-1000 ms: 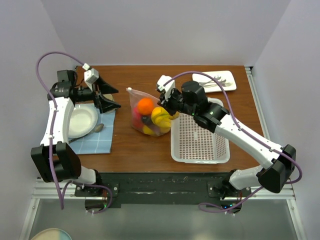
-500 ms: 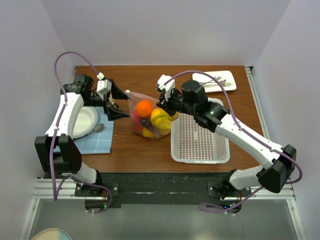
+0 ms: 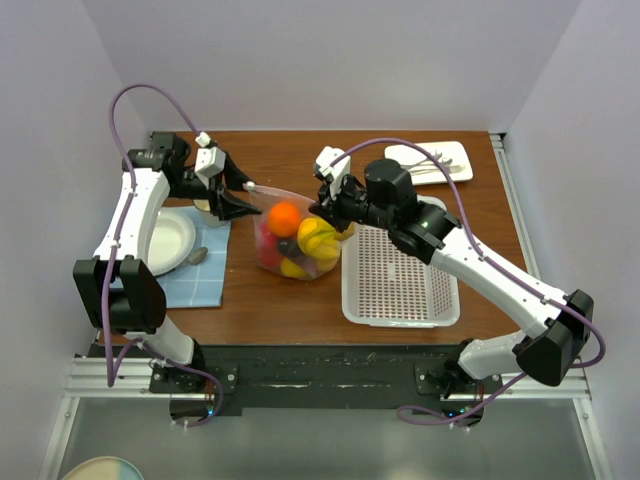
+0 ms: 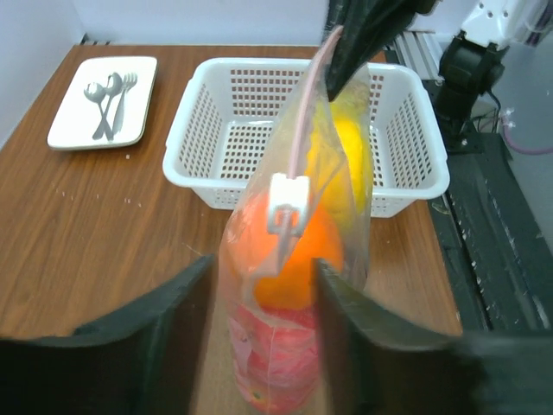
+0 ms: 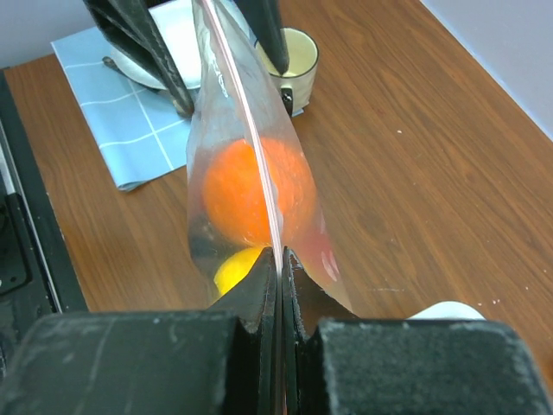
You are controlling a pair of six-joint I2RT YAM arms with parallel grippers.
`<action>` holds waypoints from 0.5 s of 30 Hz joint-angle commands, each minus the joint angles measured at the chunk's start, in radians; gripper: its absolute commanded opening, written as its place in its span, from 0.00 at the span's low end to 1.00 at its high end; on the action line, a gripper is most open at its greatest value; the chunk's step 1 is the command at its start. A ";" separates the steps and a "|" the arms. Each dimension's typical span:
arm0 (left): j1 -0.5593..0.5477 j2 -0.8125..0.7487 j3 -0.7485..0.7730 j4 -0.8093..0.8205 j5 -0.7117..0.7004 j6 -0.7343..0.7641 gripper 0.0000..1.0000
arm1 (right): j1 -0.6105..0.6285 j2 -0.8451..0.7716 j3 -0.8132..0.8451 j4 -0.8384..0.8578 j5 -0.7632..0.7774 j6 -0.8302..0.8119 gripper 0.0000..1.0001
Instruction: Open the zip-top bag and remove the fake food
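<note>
The clear, crinkly zip-top bag [image 3: 290, 248] stands upright at counter [image 3: 260, 310] centre, holding rounded glossy fake food [image 3: 287, 217]. The right gripper [image 5: 281, 259] is clamped on its pink zip strip [image 5: 241, 130] at 2 o'clock. The left gripper [image 4: 259, 298], jaws apart, straddles the bag's 10 o'clock end. A white perforated basket [image 3: 400, 285] lies at 3 o'clock

This is a robot lab cell, not a real kitchen. Plain pale walls [image 3: 330, 60] close around one wooden table [image 3: 290, 300]. Two arms [image 3: 130, 220] are bolted to a black base [image 3: 330, 365] on metal rails [image 3: 300, 390], with purple cables [image 3: 150, 88] hanging loose. The dish [image 3: 165, 240], cloth [image 3: 190, 285], basket [image 3: 400, 290] and fake food [image 3: 290, 215] are only props.
</note>
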 commanded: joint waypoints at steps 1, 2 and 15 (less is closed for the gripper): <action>-0.021 0.013 0.051 -0.024 0.245 0.030 0.40 | 0.001 -0.006 0.036 0.117 -0.034 0.037 0.00; -0.023 0.029 0.072 -0.025 0.245 0.019 0.34 | 0.003 -0.005 0.035 0.121 -0.035 0.038 0.00; -0.021 0.008 0.121 -0.021 0.243 -0.045 0.27 | 0.003 -0.026 -0.066 0.158 -0.049 0.063 0.00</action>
